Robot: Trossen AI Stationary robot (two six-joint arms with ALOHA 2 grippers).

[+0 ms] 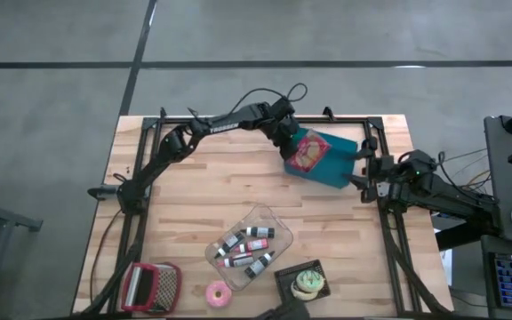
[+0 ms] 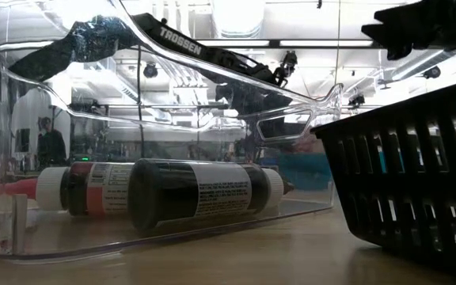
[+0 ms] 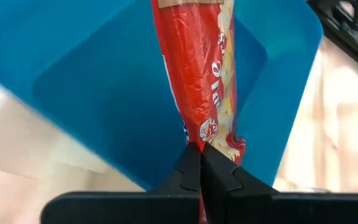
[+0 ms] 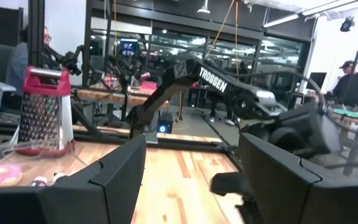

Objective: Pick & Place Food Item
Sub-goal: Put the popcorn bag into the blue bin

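The left gripper (image 1: 293,149) hangs over the blue tray (image 1: 334,160) at the far side of the wooden table (image 1: 194,200), its 2 fingers (image 3: 188,171) pinched fully together on the near end of a red snack packet (image 1: 309,154). In the left wrist view the packet (image 3: 201,81) runs straight away from the fingertips, its long axis in line with the arm's reach, and its body lies over the middle of the tray (image 3: 98,87); whether it rests on the tray floor or hangs just above it cannot be told. Since the food item is already in hand and directly above the tray, the coming move appears to turn on that vertical relation alone: a short lowering and a release would seem to finish the placement, with little sideways travel needed. The right gripper (image 1: 369,182) waits just beside the tray's right-hand edge, its jaws spread wide and holding nothing, as the right wrist view shows with the 2 fingers (image 4: 114,171) standing well apart. The left arm is plainly the one at work, though the right is also near the tray. Nearer the front of the table, well apart from the tray, sit a clear bin of bottles (image 1: 247,247), a red-handled grater (image 1: 149,286), a pink doughnut (image 1: 217,293) and a cupcake (image 1: 309,283) in a dark basket (image 1: 284,277).
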